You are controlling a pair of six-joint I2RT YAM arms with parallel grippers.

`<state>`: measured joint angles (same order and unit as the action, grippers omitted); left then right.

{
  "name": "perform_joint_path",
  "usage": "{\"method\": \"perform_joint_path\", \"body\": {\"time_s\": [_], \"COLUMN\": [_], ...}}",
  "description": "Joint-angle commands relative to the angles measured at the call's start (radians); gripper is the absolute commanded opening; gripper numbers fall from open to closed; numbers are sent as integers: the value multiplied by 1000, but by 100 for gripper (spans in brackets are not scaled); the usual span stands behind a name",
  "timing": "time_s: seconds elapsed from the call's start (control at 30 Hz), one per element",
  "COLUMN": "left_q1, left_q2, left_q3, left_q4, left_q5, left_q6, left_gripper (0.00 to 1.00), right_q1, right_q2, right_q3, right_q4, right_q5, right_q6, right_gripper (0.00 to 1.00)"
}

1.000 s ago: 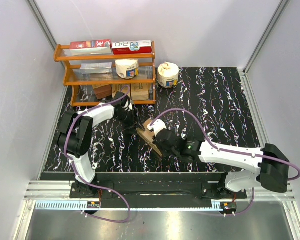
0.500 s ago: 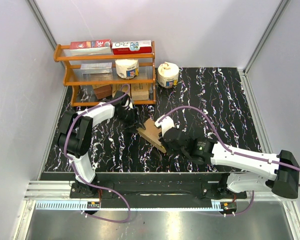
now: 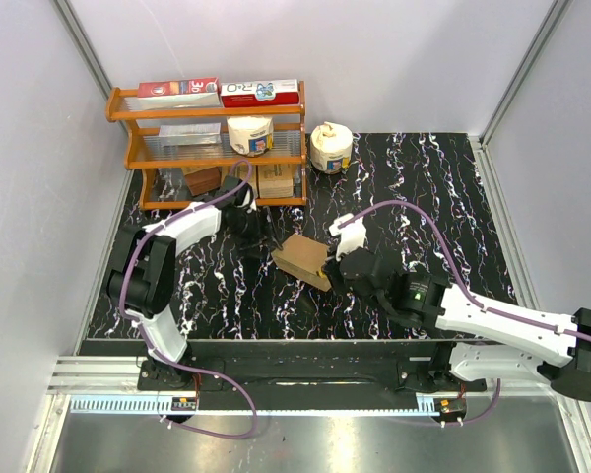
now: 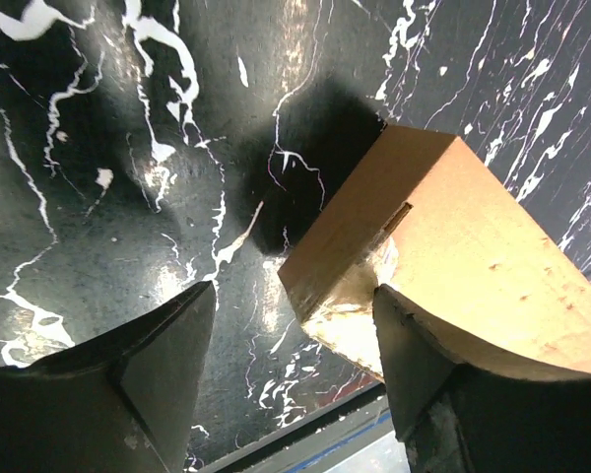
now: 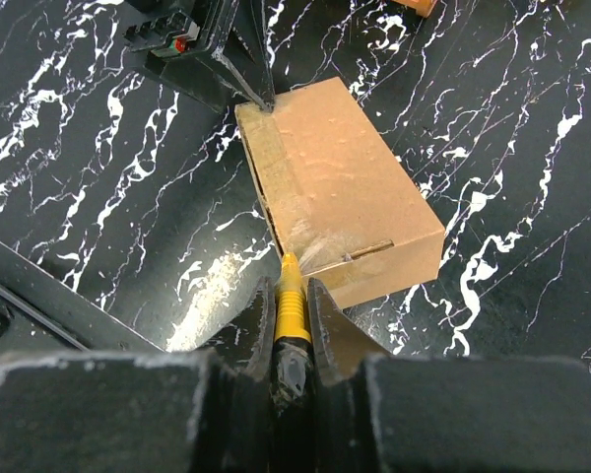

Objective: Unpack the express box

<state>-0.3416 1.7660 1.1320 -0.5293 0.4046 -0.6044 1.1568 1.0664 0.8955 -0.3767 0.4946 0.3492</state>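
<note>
The express box [image 3: 303,258], a plain brown oblong carton with clear tape on its seam, lies on the black marbled table. It also shows in the left wrist view [image 4: 453,236] and the right wrist view [image 5: 335,187]. My left gripper [image 3: 258,248] is open at the box's left end; in its own view [image 4: 295,335] one finger stands by the box's corner and nothing is between the jaws. My right gripper [image 3: 341,264] is shut on a yellow-tipped tool [image 5: 292,296], whose tip touches the taped near end of the box. My left gripper also shows in the right wrist view [image 5: 192,44].
An orange shelf rack [image 3: 209,148] stands at the back left with red-and-white cartons, a white roll and small brown boxes. A white tub [image 3: 330,148] sits on the table beside it. The table's metal front edge [image 3: 295,345] lies close below the box.
My right gripper has drawn back to the right from over the box to its right end. The box has shifted slightly and lies flatter. The left gripper has barely moved.
</note>
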Motion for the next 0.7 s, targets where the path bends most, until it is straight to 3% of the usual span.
{"method": "perform_joint_path", "body": {"time_s": [0.0, 0.3, 0.57, 0.67], "left_q1": [7, -37, -100, -112], "left_q2": [-57, -80, -85, -60], "left_q3": [15, 72, 92, 120], "left_q4": [-9, 17, 74, 113], "left_q5": [-61, -38, -36, -26], "left_q6": [35, 75, 74, 69], "left_gripper": [69, 66, 60, 60], "right_q1": [6, 6, 7, 6], "right_q2": [3, 87, 164, 173], "right_q3": [34, -9, 31, 45], "right_q4": [47, 9, 1, 51], "right_q5": [52, -82, -108, -189], "right_q6": [46, 102, 85, 51], "right_gripper": [0, 0, 0, 0]}}
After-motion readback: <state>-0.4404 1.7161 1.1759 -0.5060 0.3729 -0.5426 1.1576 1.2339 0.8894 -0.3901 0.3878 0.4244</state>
